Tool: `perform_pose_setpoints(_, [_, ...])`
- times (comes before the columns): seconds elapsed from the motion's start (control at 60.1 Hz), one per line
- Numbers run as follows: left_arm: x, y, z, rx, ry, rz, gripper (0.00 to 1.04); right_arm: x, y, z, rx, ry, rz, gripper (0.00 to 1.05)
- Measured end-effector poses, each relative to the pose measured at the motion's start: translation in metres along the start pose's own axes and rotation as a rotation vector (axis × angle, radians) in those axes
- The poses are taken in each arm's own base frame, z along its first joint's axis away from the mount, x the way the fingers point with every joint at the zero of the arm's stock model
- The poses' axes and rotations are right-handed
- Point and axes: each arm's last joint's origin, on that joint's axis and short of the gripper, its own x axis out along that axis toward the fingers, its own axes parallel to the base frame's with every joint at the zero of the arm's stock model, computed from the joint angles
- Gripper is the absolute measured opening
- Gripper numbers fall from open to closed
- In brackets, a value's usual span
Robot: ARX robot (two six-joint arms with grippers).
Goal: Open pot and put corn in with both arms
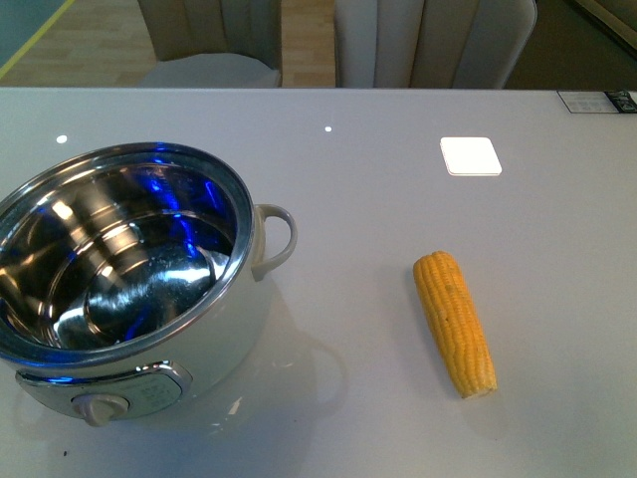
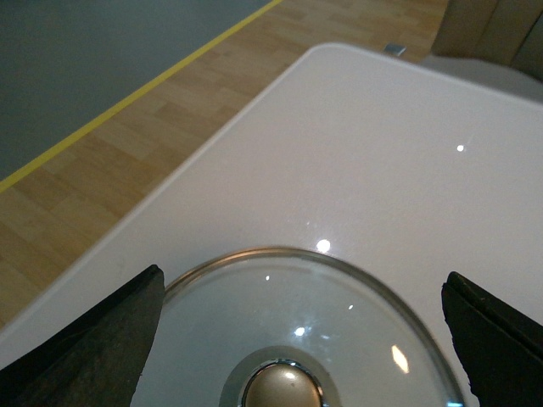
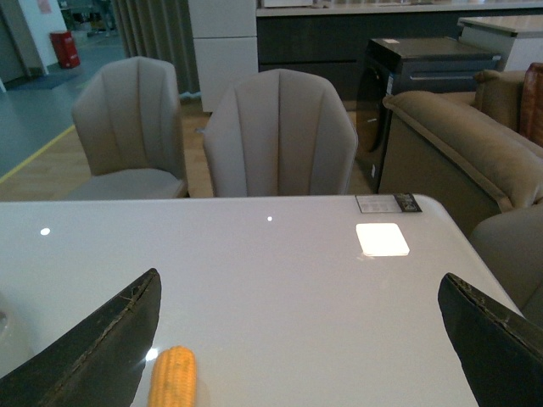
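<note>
Glossy white surface (image 1: 378, 179), rounded corners. Bright white rounded-square patch (image 1: 471, 156) on surface, toward far right. Small printed card (image 1: 597, 101) at surface's far right corner. Two beige ribbed fabric chairs (image 3: 280, 131) behind surface's far edge. Brown sofa (image 3: 458, 144) beyond card corner. Light wooden floor with yellow line (image 2: 127, 127) beside surface.

Front view downward, right wrist low, sharing corn (image 1: 455, 324)

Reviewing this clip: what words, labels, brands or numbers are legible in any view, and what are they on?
No text is legible in any view.
Card at the far right corner of the table: dark print, too small to read.
Control panel on the pot: markings blurred, unreadable.
</note>
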Motion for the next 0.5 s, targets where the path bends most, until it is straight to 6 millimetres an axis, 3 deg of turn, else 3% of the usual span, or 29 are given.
perform_pose_setpoints(0.05, [-0.026, -0.002, 0.024, -0.037, -0.032, -0.022, 0.98, 0.000, 0.000, 0.000, 0.000, 0.000, 0.000, 0.96])
perform_pose_setpoints(0.133, [-0.045, -0.005, 0.048, -0.047, -0.118, -0.040, 0.98, 0.000, 0.000, 0.000, 0.000, 0.000, 0.000, 0.96])
perform_pose_setpoints(0.167, [-0.050, -0.006, 0.057, 0.002, -0.211, -0.171, 0.90, 0.000, 0.000, 0.000, 0.000, 0.000, 0.000, 0.96])
perform_pose_setpoints(0.233, [-0.074, -0.024, 0.049, 0.095, -0.265, -0.426, 0.73, 0.000, 0.000, 0.000, 0.000, 0.000, -0.001, 0.96])
perform_pose_setpoints(0.5, [-0.128, -0.059, 0.038, 0.125, -0.273, -0.459, 0.26, 0.000, 0.000, 0.000, 0.000, 0.000, 0.002, 0.96])
